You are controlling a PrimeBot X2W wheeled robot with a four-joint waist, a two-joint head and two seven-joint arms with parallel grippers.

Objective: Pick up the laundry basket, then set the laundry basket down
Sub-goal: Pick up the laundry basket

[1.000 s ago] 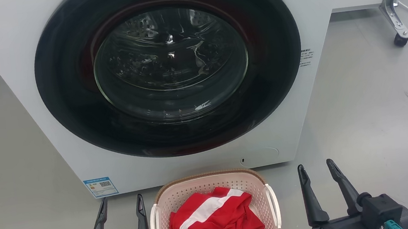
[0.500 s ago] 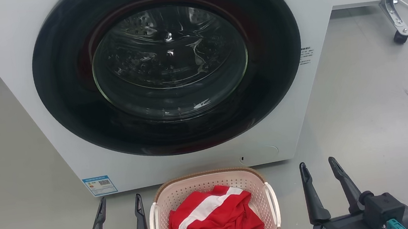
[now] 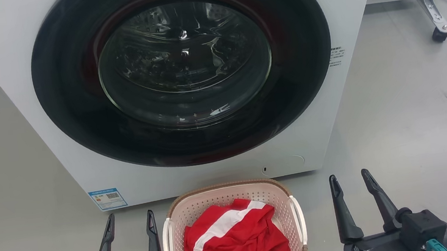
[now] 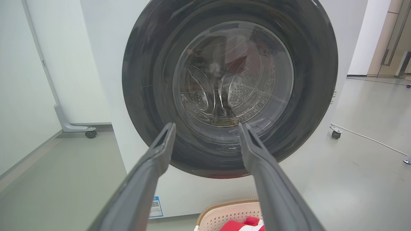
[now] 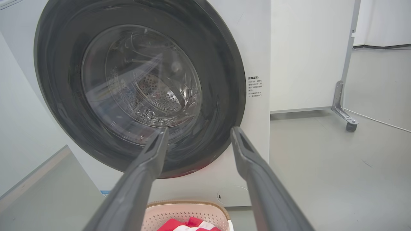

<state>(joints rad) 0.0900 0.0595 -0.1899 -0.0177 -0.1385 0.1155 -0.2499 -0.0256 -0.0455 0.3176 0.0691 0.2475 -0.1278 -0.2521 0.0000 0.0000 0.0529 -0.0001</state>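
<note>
- L gripper (image 3: 130,217): fingers spread, nothing between them. It sits just left of the laundry basket (image 3: 220,200), with its inner finger close beside the left handle (image 3: 166,243). Can't tell if they touch.
- R gripper (image 3: 349,176): also spread and empty. It's right of the basket, with a clear strip of floor (image 3: 398,121) between it and the right handle (image 3: 301,222).
- Both point far, toward the washing machine (image 3: 9,83) (its round door fills both wrist views).
- Basket: on the floor, centred between the grippers, far end just short of the washer's front. A red garment (image 3: 233,243) with a white stripe is piled inside.
- Orientation: open side up and sitting level. The handles are on the left and right walls, so the long axis prob. runs left-right, with a long side facing the washer. The near end is cut off by the frame, so that's a judgement.
- Risks:
  - The R gripper has further to close in than the L, so uneven contact could shove the basket sideways or twist it.
  - A finger could land on the perforated wall instead of a handle, giving a weak hold that slips on the lift.
  - If one side rises first, the basket tips and the garment slides out.
  - Little room at the far end, so any forward swing could knock the washer.
</note>
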